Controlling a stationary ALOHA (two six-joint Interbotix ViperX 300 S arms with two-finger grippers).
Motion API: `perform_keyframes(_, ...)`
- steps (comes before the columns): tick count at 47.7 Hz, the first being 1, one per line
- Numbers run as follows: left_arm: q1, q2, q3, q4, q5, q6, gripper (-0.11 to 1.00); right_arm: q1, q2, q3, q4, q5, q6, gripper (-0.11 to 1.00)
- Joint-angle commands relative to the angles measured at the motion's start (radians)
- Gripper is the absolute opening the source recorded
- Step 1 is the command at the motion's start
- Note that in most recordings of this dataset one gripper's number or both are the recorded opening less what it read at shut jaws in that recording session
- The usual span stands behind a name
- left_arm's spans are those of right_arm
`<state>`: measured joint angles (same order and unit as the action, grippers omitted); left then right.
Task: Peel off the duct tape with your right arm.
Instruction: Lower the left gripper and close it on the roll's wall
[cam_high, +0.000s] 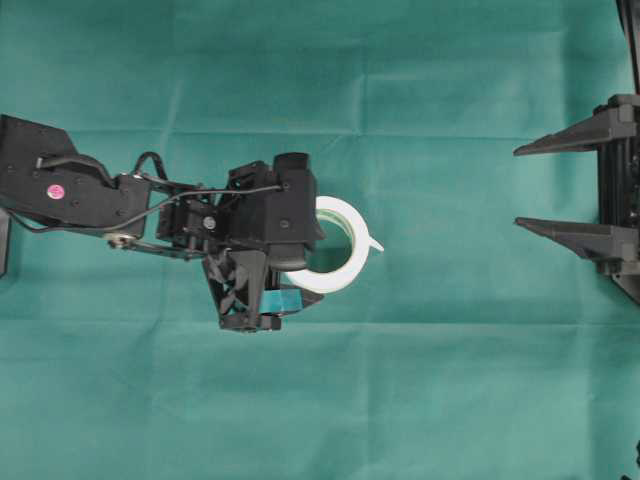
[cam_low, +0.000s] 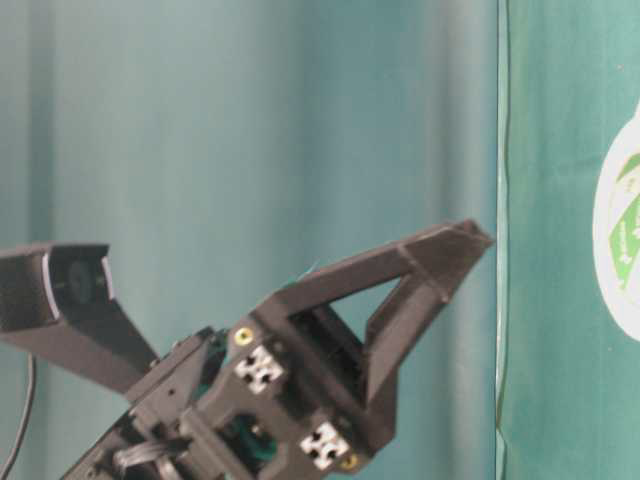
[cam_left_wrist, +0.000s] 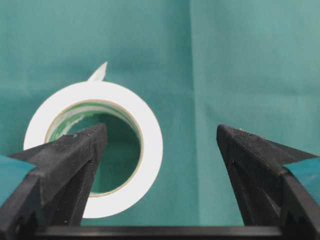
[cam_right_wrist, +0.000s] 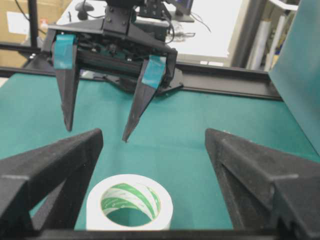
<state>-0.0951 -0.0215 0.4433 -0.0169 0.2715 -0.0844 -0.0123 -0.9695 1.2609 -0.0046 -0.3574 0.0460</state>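
Note:
The duct tape (cam_high: 360, 252), a white roll with a green-striped core, lies flat on the green cloth, and its short white tab (cam_high: 375, 243) points right. My left gripper (cam_high: 305, 240) hangs open over the roll's left part. In the left wrist view one finger (cam_left_wrist: 75, 155) covers the hole of the duct tape (cam_left_wrist: 150, 137), the other stands off to its right, and the tab (cam_left_wrist: 100, 72) sticks out beyond. The right arm's gripper (cam_high: 517, 187) is open at the far right, well apart from the roll. Its wrist view shows the duct tape (cam_right_wrist: 165, 205) low between its fingers, with the left gripper (cam_right_wrist: 96, 134) behind.
Green cloth (cam_high: 450, 380) covers the table. A black rail (cam_right_wrist: 225, 80) runs along the table's far edge in the right wrist view, with a desk and boxes beyond. A green panel (cam_right_wrist: 300, 65) stands at the right.

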Motion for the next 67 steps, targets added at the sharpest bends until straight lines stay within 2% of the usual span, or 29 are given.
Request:
perform_keyframes(1, 0.003, 0.003, -0.035, -0.002, 0.005, 0.003, 0.94, 0.0, 0.002, -0.017, -0.002, -0.009, 0.0, 0.76)
perform_keyframes(33, 0.021, 0.221, -0.044, -0.002, -0.026, 0.003, 0.94, 0.0, 0.002, -0.014, -0.002, -0.009, 0.0, 0.76)
perform_keyframes(67, 0.021, 0.304, -0.037, -0.002, -0.112, 0.003, 0.93, 0.0, 0.002, -0.002, -0.002, -0.009, 0.0, 0.76)
